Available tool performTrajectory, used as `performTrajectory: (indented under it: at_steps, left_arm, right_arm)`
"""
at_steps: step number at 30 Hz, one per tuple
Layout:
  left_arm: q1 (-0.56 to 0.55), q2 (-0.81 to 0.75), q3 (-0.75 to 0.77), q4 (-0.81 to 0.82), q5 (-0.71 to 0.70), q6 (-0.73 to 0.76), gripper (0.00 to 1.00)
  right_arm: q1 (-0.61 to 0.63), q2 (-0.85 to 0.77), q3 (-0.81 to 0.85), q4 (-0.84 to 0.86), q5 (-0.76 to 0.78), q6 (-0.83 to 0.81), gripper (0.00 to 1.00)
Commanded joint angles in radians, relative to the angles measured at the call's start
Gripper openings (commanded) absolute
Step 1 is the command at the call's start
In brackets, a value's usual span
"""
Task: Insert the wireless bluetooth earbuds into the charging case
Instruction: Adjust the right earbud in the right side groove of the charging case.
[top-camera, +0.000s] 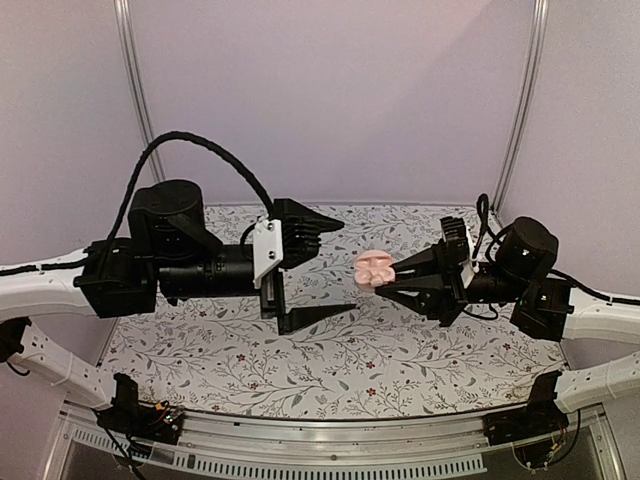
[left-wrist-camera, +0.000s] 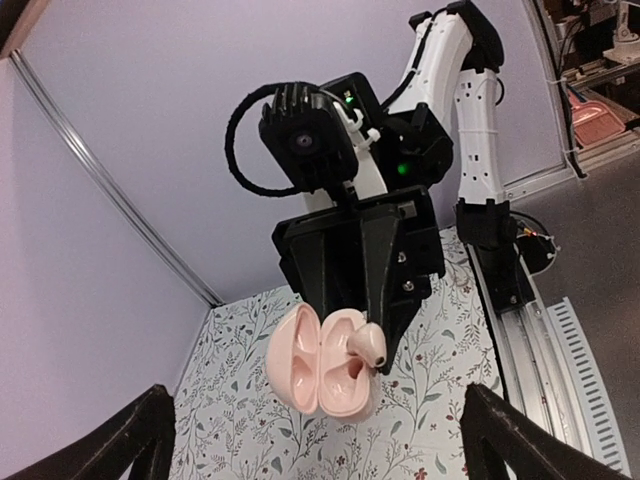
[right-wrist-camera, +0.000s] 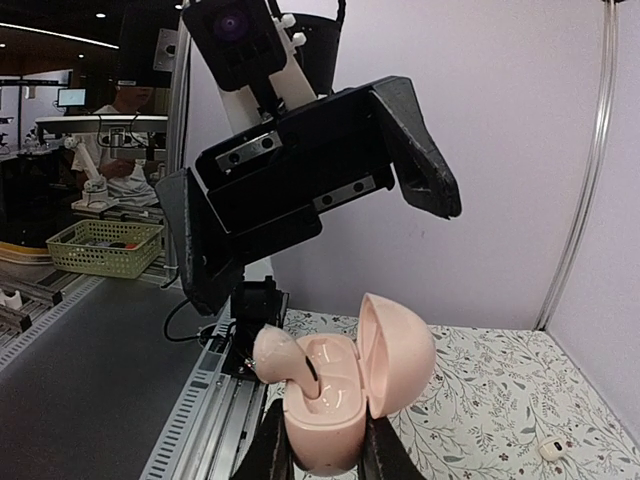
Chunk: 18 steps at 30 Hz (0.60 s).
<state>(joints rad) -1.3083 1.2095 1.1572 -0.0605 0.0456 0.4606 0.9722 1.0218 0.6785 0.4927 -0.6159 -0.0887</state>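
The charging case (top-camera: 372, 267) is pale pink and held in the air with its lid swung open. My right gripper (top-camera: 392, 278) is shut on its base; its fingers (right-wrist-camera: 268, 455) clamp the base from both sides in the right wrist view. One pink earbud (right-wrist-camera: 277, 352) sticks halfway out of a socket in the case (right-wrist-camera: 335, 415), tilted and not seated. The left wrist view shows the same case (left-wrist-camera: 300, 365) and earbud (left-wrist-camera: 367, 345). My left gripper (top-camera: 345, 267) is wide open and empty, facing the case a short way off, its fingertips (left-wrist-camera: 150, 420) at the frame's lower corners.
A floral cloth (top-camera: 330, 360) covers the table. A small pale object (right-wrist-camera: 548, 449) lies on the cloth at the far right in the right wrist view. Lilac walls with metal posts (top-camera: 135, 90) close the back and sides. A metal rail (top-camera: 330, 445) runs along the near edge.
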Motion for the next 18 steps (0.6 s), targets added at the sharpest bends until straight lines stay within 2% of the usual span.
performTrajectory:
  at_steps: [1,18]
  left_arm:
    - [-0.001,0.024,0.043,-0.039,0.036,0.009,1.0]
    - [0.0,0.074,0.071,-0.042,0.053,0.01,1.0]
  right_arm:
    - [-0.006,-0.007,0.047,-0.074,-0.095,0.003,0.0]
    - [-0.006,0.03,0.081,-0.137,-0.162,-0.035,0.0]
